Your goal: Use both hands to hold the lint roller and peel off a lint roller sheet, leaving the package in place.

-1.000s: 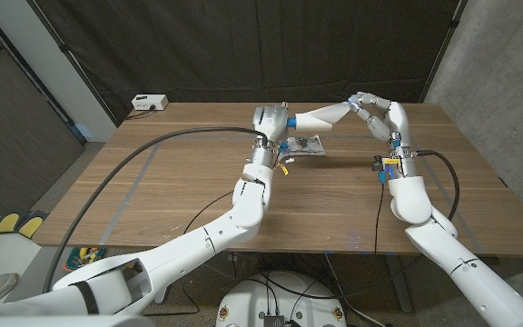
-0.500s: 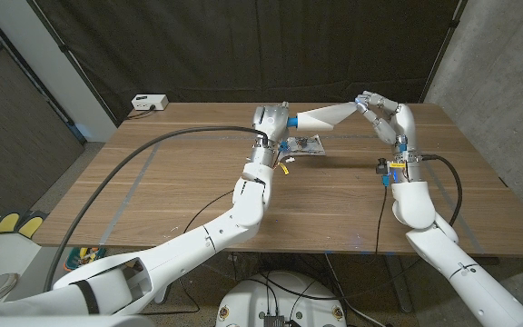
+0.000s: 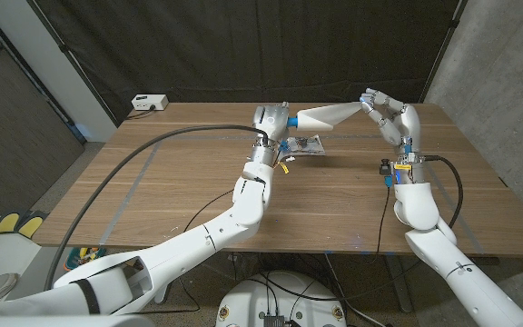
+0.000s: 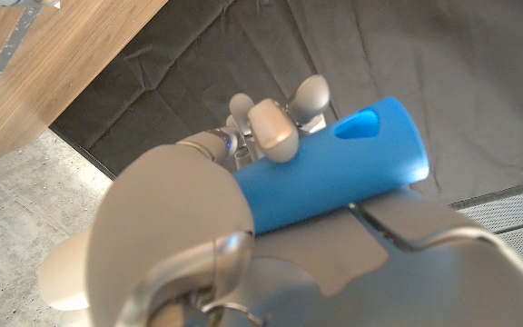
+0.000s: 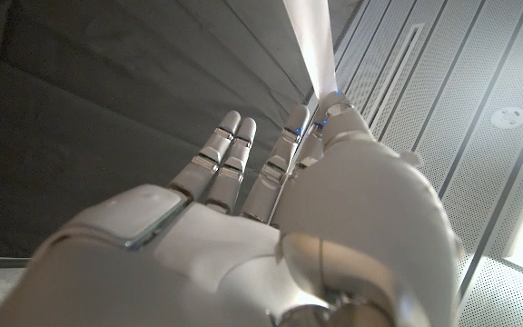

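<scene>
both arms reach in from the near edge of the wooden surface (image 3: 152,182), a dark cable running along the left one and a thinner cable looping beside the right forearm.

farther in, about mid-surface, the left hand (image 3: 271,123) is raised above the wood with its fingers wrapped round the lint roller (image 3: 285,143). in the left wrist view the roller's blue handle (image 4: 334,173) lies across the palm of the left hand (image 4: 243,182), and fingers (image 4: 271,132) curl over it from the far side, so the grip is firm. in the head view only bits of blue show under that hand.

from the roller a pale sheet (image 3: 327,114) stretches out in a long tapering strip toward the robot's right, lifted off the surface. its narrow end meets the right hand (image 3: 387,113), which is held up higher, fingertips pinched together on the sheet's tip. in the right wrist view the sheet (image 5: 314,45) runs as a bright band away from between the fingers (image 5: 291,150) of the right hand (image 5: 243,227).

just to the right of and below the left hand, the package (image 3: 305,144) lies flat on the wood, under the stretched sheet and not touched by either hand.

at the far left corner sits a small white box (image 3: 149,103), with a dark curtain behind.
</scene>
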Controlling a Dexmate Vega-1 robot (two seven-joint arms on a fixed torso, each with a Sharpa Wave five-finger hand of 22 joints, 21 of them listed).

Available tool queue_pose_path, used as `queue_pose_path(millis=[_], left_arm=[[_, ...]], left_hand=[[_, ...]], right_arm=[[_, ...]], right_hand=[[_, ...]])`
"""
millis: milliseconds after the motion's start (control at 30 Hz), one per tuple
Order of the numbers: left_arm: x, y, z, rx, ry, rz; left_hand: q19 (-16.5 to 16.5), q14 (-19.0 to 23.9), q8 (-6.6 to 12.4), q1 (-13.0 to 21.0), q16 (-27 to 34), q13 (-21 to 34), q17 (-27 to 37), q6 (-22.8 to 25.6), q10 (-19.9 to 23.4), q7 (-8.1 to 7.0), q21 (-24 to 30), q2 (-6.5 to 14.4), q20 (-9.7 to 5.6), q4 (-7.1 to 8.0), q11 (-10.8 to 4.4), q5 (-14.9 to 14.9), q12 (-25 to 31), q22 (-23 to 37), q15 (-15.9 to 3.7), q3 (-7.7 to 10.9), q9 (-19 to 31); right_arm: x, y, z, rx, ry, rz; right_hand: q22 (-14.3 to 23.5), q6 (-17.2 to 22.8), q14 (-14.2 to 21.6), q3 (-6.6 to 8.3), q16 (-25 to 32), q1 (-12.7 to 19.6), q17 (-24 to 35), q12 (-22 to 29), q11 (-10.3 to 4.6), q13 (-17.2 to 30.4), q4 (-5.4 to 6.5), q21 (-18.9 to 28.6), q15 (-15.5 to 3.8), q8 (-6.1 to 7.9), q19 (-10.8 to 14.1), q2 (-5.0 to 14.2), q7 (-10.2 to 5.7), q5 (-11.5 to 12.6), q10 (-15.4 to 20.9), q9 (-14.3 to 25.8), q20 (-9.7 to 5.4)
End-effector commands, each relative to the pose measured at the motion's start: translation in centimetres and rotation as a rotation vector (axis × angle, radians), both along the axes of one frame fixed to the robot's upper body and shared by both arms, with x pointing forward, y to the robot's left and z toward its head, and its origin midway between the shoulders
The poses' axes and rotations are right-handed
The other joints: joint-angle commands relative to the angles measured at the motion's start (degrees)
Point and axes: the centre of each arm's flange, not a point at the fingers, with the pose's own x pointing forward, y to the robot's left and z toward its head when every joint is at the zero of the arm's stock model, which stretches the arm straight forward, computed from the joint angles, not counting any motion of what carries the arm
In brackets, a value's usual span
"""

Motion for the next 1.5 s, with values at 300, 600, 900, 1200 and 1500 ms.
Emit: queue_pose_path(millis=[300,600,900,1200,1500], left_arm=[[0.3,0.1,0.2,-0.003,0.002,-0.002],[0.4,0.3,0.3,0.001,0.000,-0.006],[0.7,0.7,0.5,0.004,0.002,-0.011],[0.7,1.5,0.5,0.004,0.003,-0.015],[0.8,2.6,0.4,-0.002,0.001,-0.024]], left_hand=[[-0.08,-0.05,0.58,0.05,0.22,0.12,0.27,1.01,-0.05,0.23,0.38,0.46,-4.26,-0.14,-0.08,-0.02,0.49,-0.17,-0.23,0.63,-0.07],[-0.14,-0.10,0.72,-0.02,0.23,-0.16,0.23,0.85,0.04,0.23,0.51,0.52,-4.27,-0.17,-0.10,-0.06,0.47,-0.13,-0.23,0.71,-0.07],[0.00,-0.01,0.81,-0.06,0.18,0.06,0.20,0.88,-0.03,0.29,0.60,0.51,-4.28,-0.23,-0.05,-0.10,0.67,-0.27,-0.23,0.72,-0.16],[-0.16,-0.08,0.90,-0.15,0.24,0.04,0.25,0.68,-0.12,0.28,0.62,0.55,-4.28,-0.22,-0.11,-0.11,0.73,-0.32,-0.23,0.78,-0.17],[-0.08,-0.09,1.02,-0.23,0.35,-0.21,0.31,0.72,-0.09,0.23,0.74,0.54,-4.27,-0.24,-0.06,-0.13,0.68,-0.35,-0.23,0.82,-0.26]], right_arm=[[0.0,-0.3,0.0,0.008,-0.070,0.118],[0.3,-0.1,0.1,0.006,-0.070,0.140],[0.6,0.5,0.3,-0.037,-0.029,0.117],[1.6,1.3,0.6,-0.094,-0.006,0.199],[2.4,2.2,0.3,-0.004,-0.027,0.254]], right_hand=[[0.21,3.09,-0.51,-0.33,-0.26,0.26,0.16,-0.49,-0.21,0.21,0.19,0.47,-9.57,0.08,-0.14,0.58,1.35,0.43,0.33,0.62,-2.36],[0.19,3.15,-0.48,-0.51,-0.35,0.24,0.21,-0.65,-0.22,0.29,0.36,0.53,-9.52,-0.11,-0.29,0.78,1.24,0.62,0.42,0.65,-2.26],[-0.14,-13.45,-2.69,-3.99,0.86,-1.62,2.81,-4.59,2.73,0.85,1.11,1.99,-6.87,-5.19,0.42,-0.22,-1.12,-0.53,-9.72,0.97,4.20],[-0.49,-50.58,-10.74,-13.29,-2.67,-14.67,4.22,-5.15,6.90,0.49,6.17,0.57,-1.73,-4.69,-4.78,-6.00,0.79,0.81,-29.95,0.41,7.40],[-0.69,-58.92,-13.68,-17.48,-4.11,-23.83,4.56,-5.36,12.00,0.07,10.79,0.01,2.05,-4.53,-5.34,-6.13,2.38,1.55,-37.56,0.26,10.73]])
